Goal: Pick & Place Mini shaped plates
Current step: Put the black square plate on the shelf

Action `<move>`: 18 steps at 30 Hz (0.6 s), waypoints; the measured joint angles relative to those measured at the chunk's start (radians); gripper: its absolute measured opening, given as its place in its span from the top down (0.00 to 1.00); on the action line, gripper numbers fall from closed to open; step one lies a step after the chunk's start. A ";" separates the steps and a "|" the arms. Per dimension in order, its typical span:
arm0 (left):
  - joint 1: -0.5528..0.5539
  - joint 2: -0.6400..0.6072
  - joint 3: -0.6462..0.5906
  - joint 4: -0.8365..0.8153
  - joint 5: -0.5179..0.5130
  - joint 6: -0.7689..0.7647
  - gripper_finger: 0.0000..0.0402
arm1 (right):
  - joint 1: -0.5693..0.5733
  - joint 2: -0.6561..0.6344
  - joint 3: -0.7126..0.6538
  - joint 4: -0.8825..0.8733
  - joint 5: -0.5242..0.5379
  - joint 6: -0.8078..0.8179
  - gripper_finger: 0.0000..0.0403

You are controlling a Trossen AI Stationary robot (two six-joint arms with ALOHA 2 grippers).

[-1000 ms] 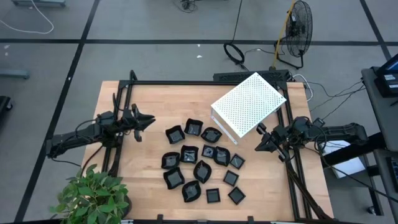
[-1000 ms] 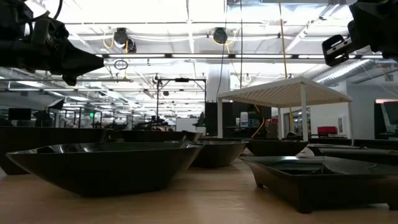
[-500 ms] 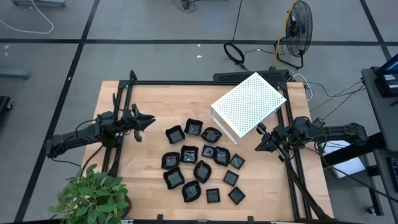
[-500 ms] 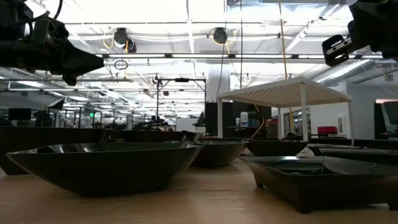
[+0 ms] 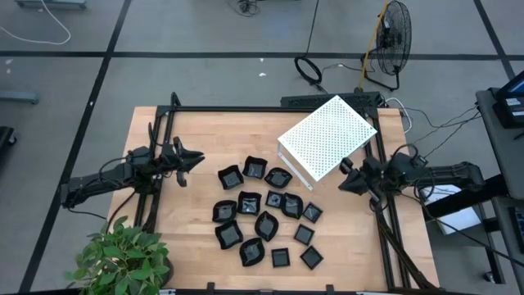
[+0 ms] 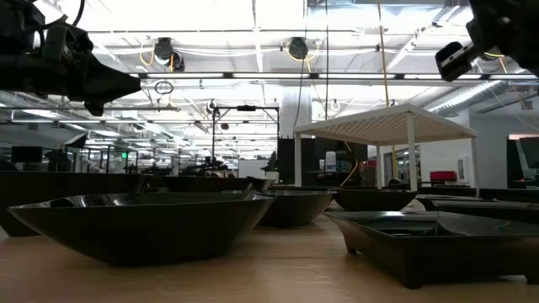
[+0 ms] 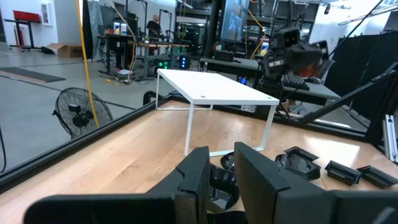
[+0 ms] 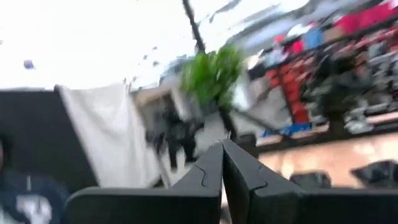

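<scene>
Blurred room surrounds the right end effector [image 8: 222,163], fingers pressed together, empty.

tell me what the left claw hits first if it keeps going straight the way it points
Probably the white box, since the left claw hangs above the table and would pass over the black plates.

table: light wood top [image 5: 196,254], black frame rails along edges | white perforated box [image 5: 327,137]: far right part of table, turned at an angle | potted green plant [image 5: 123,258]: near left corner | standing fan [image 5: 394,37]: on floor beyond table, cables beside it
</scene>
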 joint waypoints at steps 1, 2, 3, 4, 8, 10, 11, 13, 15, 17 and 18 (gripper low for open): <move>0.000 0.000 0.000 0.000 0.000 0.000 0.81 | 0.000 0.000 0.000 0.016 0.026 0.004 1.00; 0.000 0.000 0.000 0.000 0.000 0.000 0.81 | 0.000 0.001 0.000 0.027 0.052 0.006 1.00; 0.000 0.000 0.000 0.000 0.000 0.000 0.81 | 0.000 0.001 0.000 0.038 0.078 0.008 1.00; 0.000 0.000 0.000 0.000 0.000 0.000 0.81 | 0.000 0.000 0.000 0.041 0.101 0.010 1.00; 0.000 0.000 0.000 0.000 0.000 0.000 0.81 | 0.000 0.003 0.000 0.033 0.183 0.001 1.00; 0.000 0.000 0.000 0.000 0.000 0.000 0.81 | 0.000 0.004 0.000 0.034 0.195 0.039 1.00; 0.000 0.000 0.000 0.000 0.000 0.000 0.81 | 0.000 0.004 0.000 0.031 0.190 0.051 1.00; 0.000 0.000 0.000 0.000 0.000 0.000 0.81 | 0.000 0.004 0.000 0.028 0.187 0.028 1.00; 0.000 0.000 0.000 0.000 0.000 0.000 0.81 | 0.000 0.005 0.000 0.026 0.188 0.003 1.00; 0.000 0.000 0.000 0.000 0.000 0.000 0.81 | 0.000 0.005 0.000 0.027 0.213 -0.006 1.00; 0.000 0.000 0.000 0.000 0.000 0.000 0.81 | 0.000 0.005 0.000 0.027 0.239 -0.005 0.99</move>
